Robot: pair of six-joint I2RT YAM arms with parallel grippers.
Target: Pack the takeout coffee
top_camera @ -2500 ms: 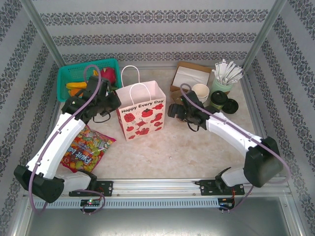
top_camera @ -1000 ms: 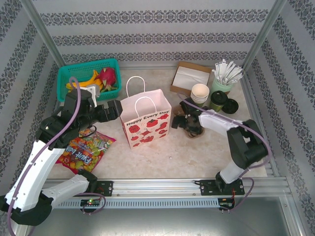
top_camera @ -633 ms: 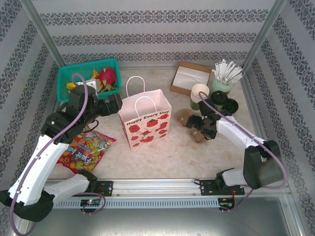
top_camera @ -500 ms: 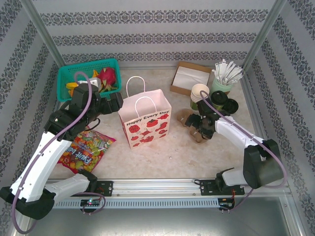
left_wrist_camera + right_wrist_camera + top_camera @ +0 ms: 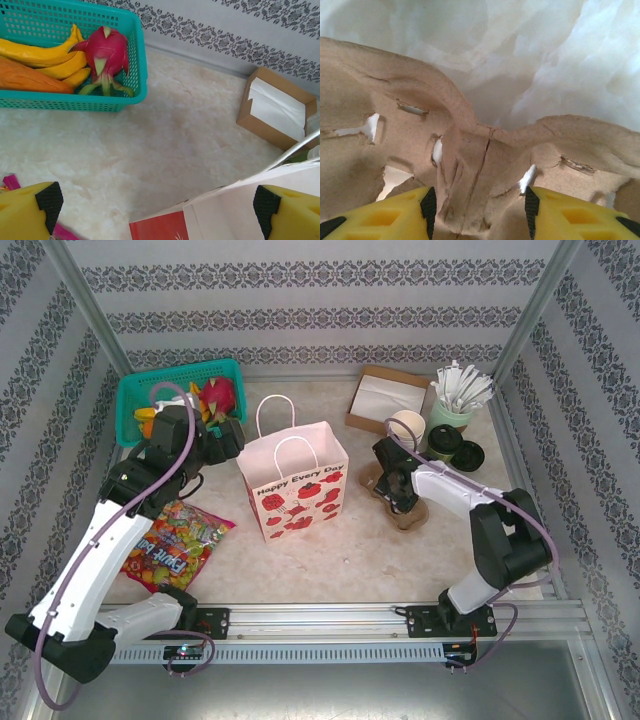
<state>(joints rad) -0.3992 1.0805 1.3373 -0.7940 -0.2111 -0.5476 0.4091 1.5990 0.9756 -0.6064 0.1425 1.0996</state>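
The takeout coffee [image 5: 443, 443], a dark-green cup with a black lid, stands at the back right, untouched. My right gripper [image 5: 398, 498] is down on a brown pulp cup carrier [image 5: 368, 480] left of the cup. In the right wrist view the gripper [image 5: 477, 207] straddles the carrier's [image 5: 395, 135] central ridge, jaws half-closed, pads close to both sides. The white paper bag [image 5: 293, 480] with red print stands open mid-table. My left gripper [image 5: 222, 440] hovers at its upper left rim. In the left wrist view that gripper [image 5: 157, 207] is wide open, with the bag's edge [image 5: 225, 210] near its right finger.
A teal basket [image 5: 135, 390] of fruit sits at the back left and a candy bag [image 5: 170, 540] lies at the front left. A stack of white cups [image 5: 407, 425], a pale green cup of white sticks [image 5: 452, 405], a loose black lid [image 5: 467, 455] and a brown napkin box [image 5: 385, 395] crowd the coffee.
My right gripper has come down and settled onto the carrier, its jaws narrowing around the ridge. The left gripper has crept back along the bag's left rim, now wide open.
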